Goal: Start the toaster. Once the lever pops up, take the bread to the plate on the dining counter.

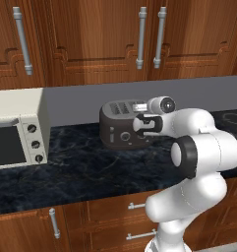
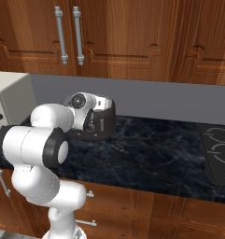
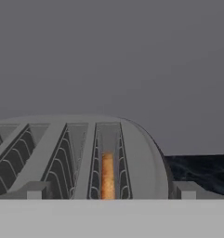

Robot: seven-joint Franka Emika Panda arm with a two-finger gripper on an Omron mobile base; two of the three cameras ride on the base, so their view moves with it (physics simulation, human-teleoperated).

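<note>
Hovering over the toaster point(image 1: 124, 125): hand point(image 1: 139, 107), jaws spread wide, grasping nothing.

Item: toaster, dark grey, rounded, slotted grey top. Stands on the black marbled bench point(image 1: 90, 167), near the grey back wall, right of the cream-white toaster oven point(image 1: 16, 133) and well apart from it.

Item: bread point(image 3: 108, 176), tan-orange slice, seated upright in one slot, top edge below the slot's rim. In the hand view the slot runs straight away from the hand; the slice's long axis follows it.

Item: knobs point(image 1: 125, 136), round, on the toaster's near front face, left of the wrist in the left base view.

Item: lever, location not made out; by judgement it sits at the right end of the near front face, hidden behind the wrist.

Relation: hand sits level with the toaster's top at its right end; the front face lies below and on the near side. Judged next move: come forward and down to that end.
</note>
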